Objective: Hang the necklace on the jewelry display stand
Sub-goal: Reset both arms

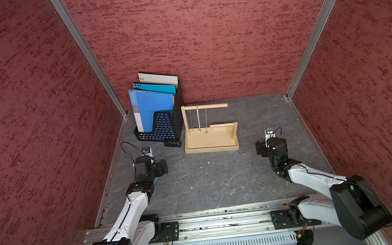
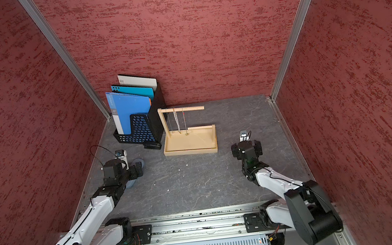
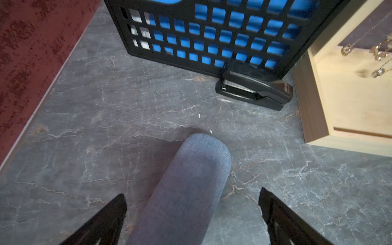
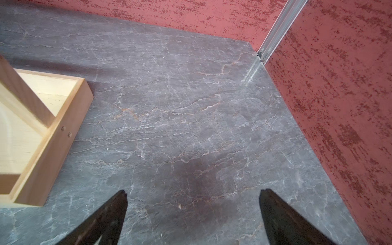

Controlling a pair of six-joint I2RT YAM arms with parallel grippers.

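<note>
Red textured walls (image 1: pixel 205 39) box in a dark marbled tabletop (image 1: pixel 222 183), where both arms sit low and well apart from the work. The left gripper (image 3: pixel 192 196) has its fingers spread wide over a grey fabric case (image 3: pixel 186 186) that lies between them, untouched as far as the wrist view shows. The right gripper (image 4: pixel 193 194) is likewise spread over bare table, holding nothing. A black mesh file rack (image 1: pixel 163 129) of blue folders stands in the far corner, just beside the jewelry display stand (image 1: pixel 212 149). A black stapler (image 3: pixel 254 93) lies at the rack's foot, near the stand's tray. Three thin chains hang from the long dowel arm (image 1: pixel 215 106), bunched toward the tall post. The necklace (image 1: pixel 199 119) is presumably among them, and no loose one shows on the table, so the hanging looks done. The risks from here are knocks. A gripper brushing the light stand could set the chains swinging, tangle them, or slide one toward the dowel's open end. If the left fingers close where they are, they would seize the case, not jewelry.
</note>
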